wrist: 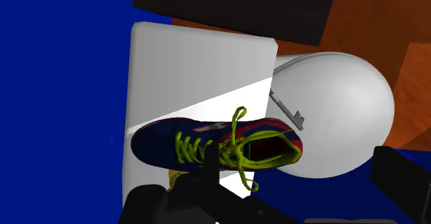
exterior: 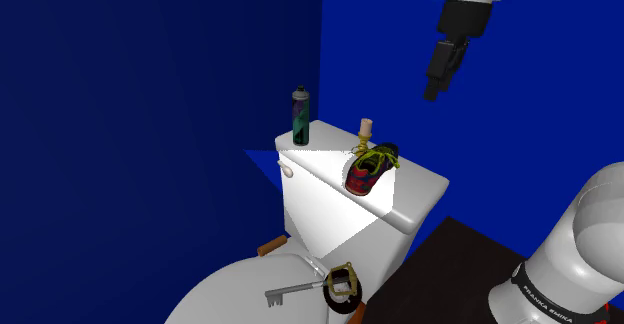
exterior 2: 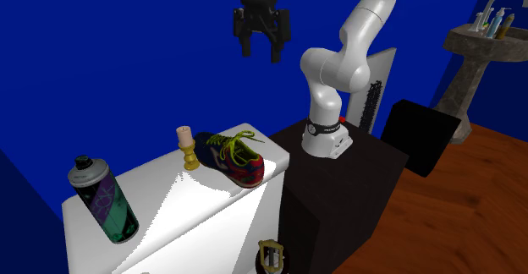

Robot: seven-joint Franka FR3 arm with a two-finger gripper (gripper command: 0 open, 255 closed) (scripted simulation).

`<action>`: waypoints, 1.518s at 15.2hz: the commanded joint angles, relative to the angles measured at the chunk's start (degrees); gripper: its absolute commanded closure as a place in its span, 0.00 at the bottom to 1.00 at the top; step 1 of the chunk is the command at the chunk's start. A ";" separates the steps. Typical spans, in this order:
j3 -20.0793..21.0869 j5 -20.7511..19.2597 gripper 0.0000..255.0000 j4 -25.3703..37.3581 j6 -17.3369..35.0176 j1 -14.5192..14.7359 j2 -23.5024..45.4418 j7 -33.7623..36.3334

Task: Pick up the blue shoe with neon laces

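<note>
A bathroom with deep blue walls holds a white toilet, and on the flat white lid of its tank [exterior: 415, 180] lies the low blue shoe with red trim and neon yellow-green laces [exterior: 368, 169]. It rests on its sole at the end of the lid nearest the robot's black box stand [exterior 2: 338, 179]. Just beside its toe stands a small brass candlestick with a pale candle [exterior 2: 187, 148], and at the far end of the lid a green and purple spray can with a grey cap [exterior 2: 103, 200] stands upright, well apart from the shoe. The black two-finger end effector [exterior 2: 259, 54] hangs high above the shoe, its fingers spread wide with nothing between them. I judge the task barely begun: the descent, the closing on the shoe and the lift all remain. The wrist view looks straight down on the laces and the shoe's open mouth, and takes in a grey metal key [wrist: 286, 109] on the closed toilet seat. The second exterior view adds a stone pedestal sink [exterior 2: 482, 44] across a wooden floor.
</note>
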 commanded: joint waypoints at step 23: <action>9.27 -8.26 1.00 -21.34 35.03 0.06 10.26 0.81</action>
